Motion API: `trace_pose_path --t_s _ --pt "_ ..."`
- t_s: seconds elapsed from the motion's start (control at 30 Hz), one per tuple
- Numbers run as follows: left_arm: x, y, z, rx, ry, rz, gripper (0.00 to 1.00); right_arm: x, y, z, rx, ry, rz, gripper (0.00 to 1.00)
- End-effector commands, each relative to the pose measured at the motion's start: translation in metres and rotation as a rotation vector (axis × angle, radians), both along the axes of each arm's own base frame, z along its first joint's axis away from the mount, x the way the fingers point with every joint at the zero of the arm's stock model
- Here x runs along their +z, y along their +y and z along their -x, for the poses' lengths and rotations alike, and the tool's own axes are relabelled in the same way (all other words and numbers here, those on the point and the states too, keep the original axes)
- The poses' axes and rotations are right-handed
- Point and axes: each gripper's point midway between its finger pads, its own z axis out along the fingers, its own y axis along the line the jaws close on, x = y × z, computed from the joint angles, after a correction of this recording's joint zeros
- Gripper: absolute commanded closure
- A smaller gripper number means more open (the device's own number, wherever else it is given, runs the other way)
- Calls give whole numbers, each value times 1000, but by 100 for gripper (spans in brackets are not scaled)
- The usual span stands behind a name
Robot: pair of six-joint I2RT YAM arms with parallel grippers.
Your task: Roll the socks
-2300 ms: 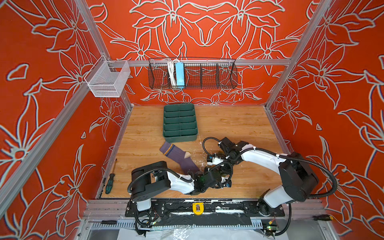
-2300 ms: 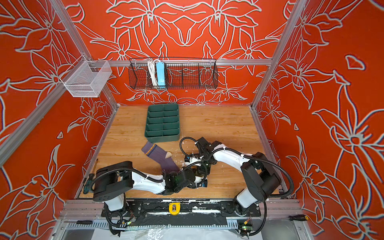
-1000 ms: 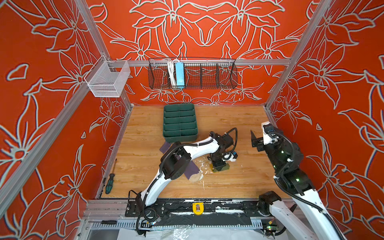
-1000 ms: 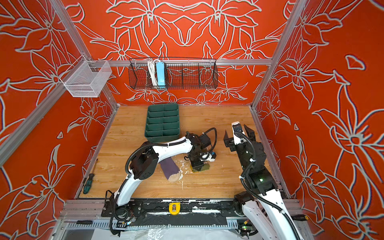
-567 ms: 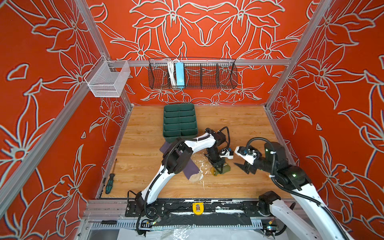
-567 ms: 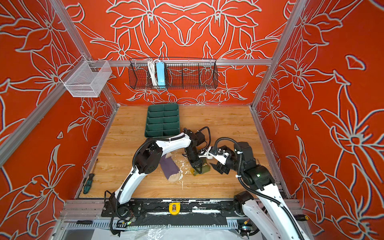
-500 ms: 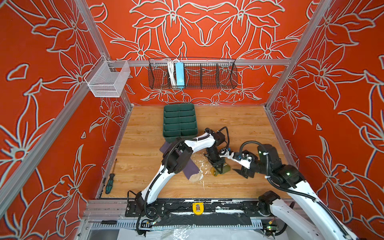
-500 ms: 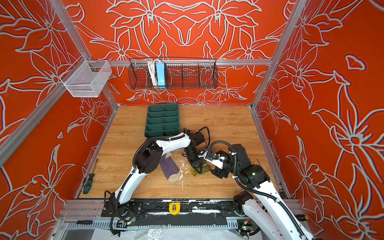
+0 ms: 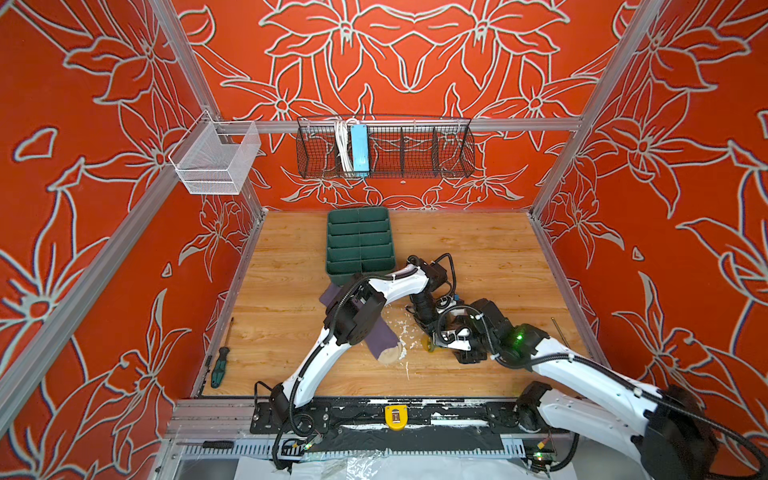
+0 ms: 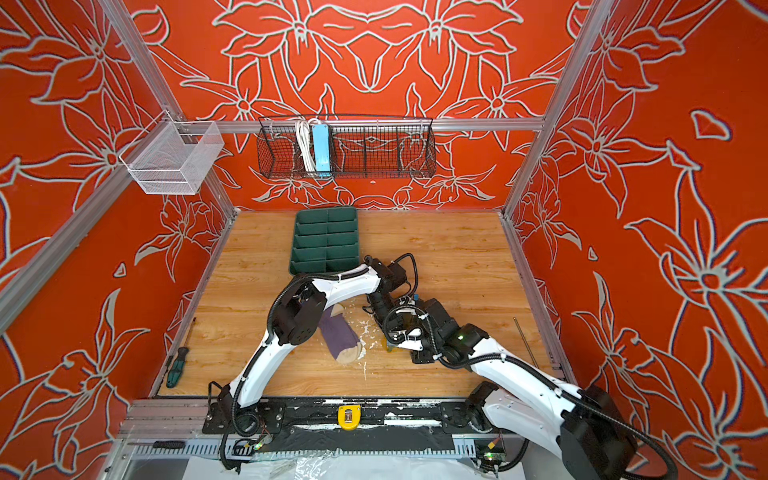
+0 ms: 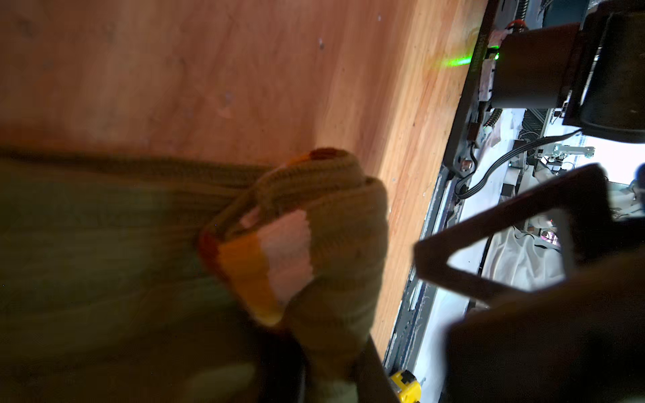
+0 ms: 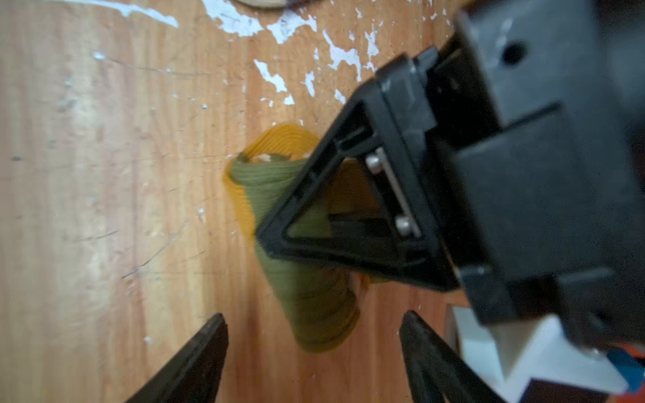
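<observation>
Your left gripper (image 9: 424,326) pinches the rolled olive sock (image 12: 307,296) on the table (image 9: 291,291).
Careful: your right gripper (image 12: 313,315) hangs spread either side of its end, with the left gripper (image 12: 352,260) across the roll's middle. Just beside lies the purple sock (image 9: 384,338), half under your left arm.

- The tray (image 9: 359,245) sits at the back of the table (image 9: 282,316).
- The flat sock (image 9: 384,338) lies in front of the tray.
- The rolled sock (image 12: 307,300) lies just right of the flat sock.
- The screwdriver (image 9: 219,368) lies by the table's left edge.
</observation>
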Motion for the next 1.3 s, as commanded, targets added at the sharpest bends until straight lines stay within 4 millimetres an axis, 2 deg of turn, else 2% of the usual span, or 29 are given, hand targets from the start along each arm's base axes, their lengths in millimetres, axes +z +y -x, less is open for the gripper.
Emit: trace_pose_path --t_s 0.0,0.17,0.23,0.37,0.5,0.6,0.73,0.93,1.03,1.27 --pt "-53 28 17 -47 40 -181 100 -5 13 -19 5 -44 -11 21" --pt "-53 28 17 -58 33 -167 100 -25 13 -23 7 8 54 29" --pt "-53 29 16 -62 23 -171 100 -29 13 -20 6 23 51 34" --pt "-55 28 11 -49 -12 -168 100 -33 13 -8 21 72 53 62" --pt "-48 24 3 -9 -68 -131 88 -39 11 11 46 123 74 85" --pt "-39 23 -15 53 -165 -116 76 -40 12 22 53 166 54 99" --pt "-6 22 -37 158 -311 -21 60 -40 15 35 52 236 25 100" --pt "50 31 -57 273 -541 116 45 -34 26 40 16 333 -7 100" --pt "76 43 -64 314 -669 152 41 -33 30 43 2 381 -14 100" --pt "138 85 -78 442 -990 235 27 -33 30 52 -8 464 2 100"
